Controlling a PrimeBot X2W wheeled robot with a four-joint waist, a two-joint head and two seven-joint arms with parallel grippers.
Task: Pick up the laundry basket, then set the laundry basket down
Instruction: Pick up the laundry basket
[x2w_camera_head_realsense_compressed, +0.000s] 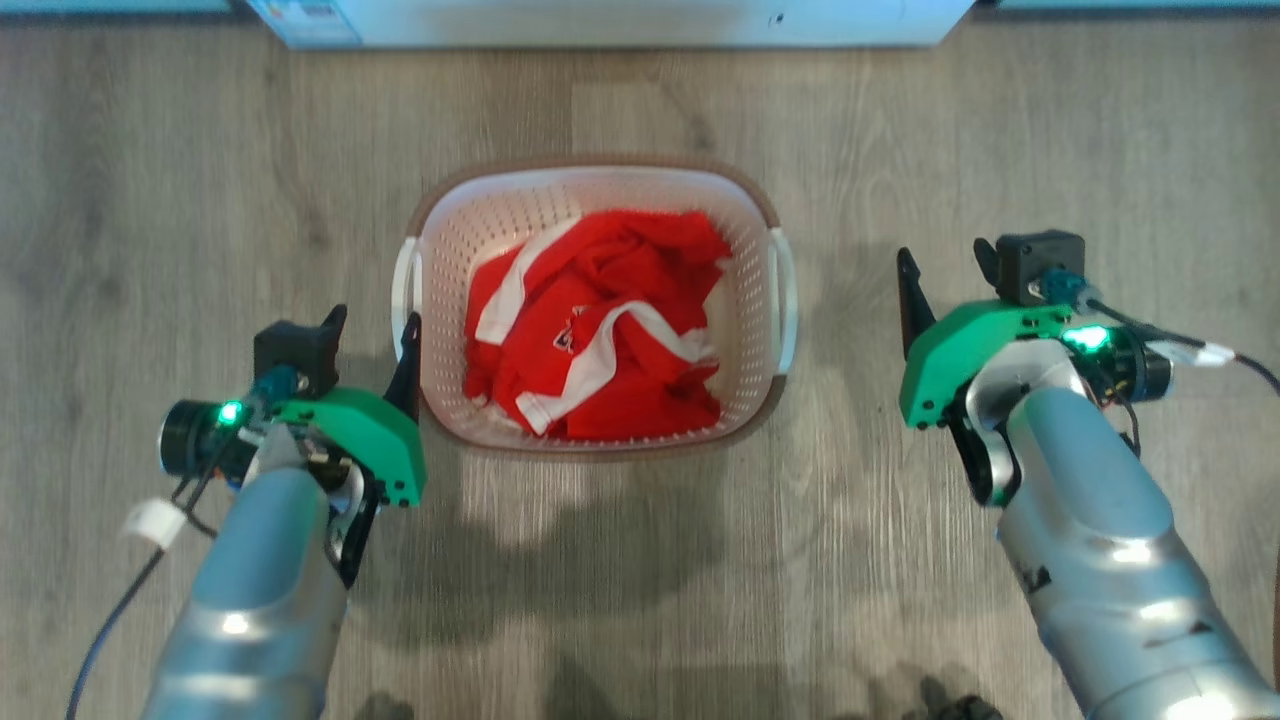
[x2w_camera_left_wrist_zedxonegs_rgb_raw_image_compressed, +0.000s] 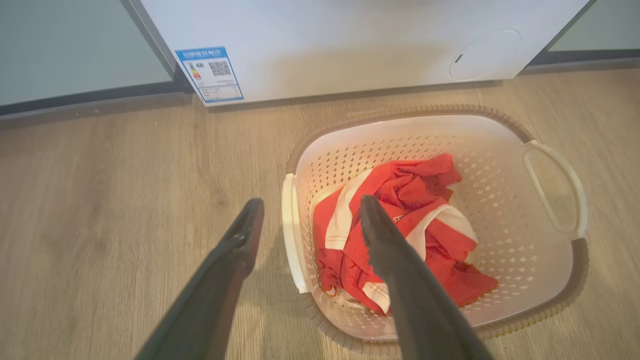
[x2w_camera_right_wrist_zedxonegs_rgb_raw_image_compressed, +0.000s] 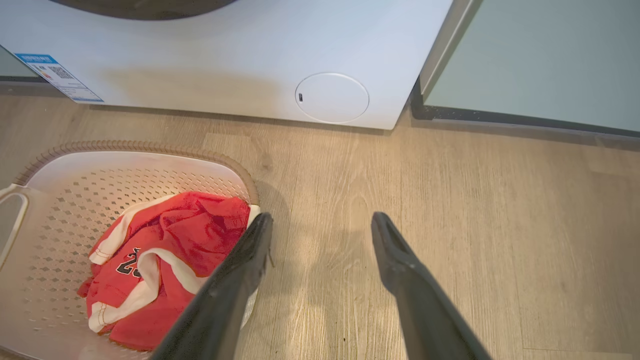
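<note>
The laundry basket (x2w_camera_head_realsense_compressed: 445, 250) stood flat on the wooden floor (x2w_camera_head_realsense_compressed: 150, 200), a little short of the washer (x2w_camera_head_realsense_compressed: 620, 25) that ran along the floor's far edge, and roughly centred on it. A crumpled red garment with white trim (x2w_camera_head_realsense_compressed: 600, 330) lay loose in the bottom, low enough that it should not have spilled in a level lift. The basket's two white handles faced sideways, the left handle (x2w_camera_head_realsense_compressed: 403, 285) toward one arm and the right handle (x2w_camera_head_realsense_compressed: 785, 300) toward the other, which looked like the reason the arms flanked it: a load this wide seemed meant for a two-sided lift.

The left gripper (x2w_camera_head_realsense_compressed: 372, 335) sat at the basket's near left corner, jaws spread and empty. Its inner finger was just beside the wall below the handle; whether it touched could not be told. In the left wrist view the handle lay between the two fingers' lines, so the gripper appeared to be lining up to close on it.

The right gripper (x2w_camera_head_realsense_compressed: 945, 258) hung over bare floor, well apart from its handle, jaws likewise parted and holding nothing. By this reading the pick-up had not begun, and the right side had further to travel before both could grip evenly.
</note>
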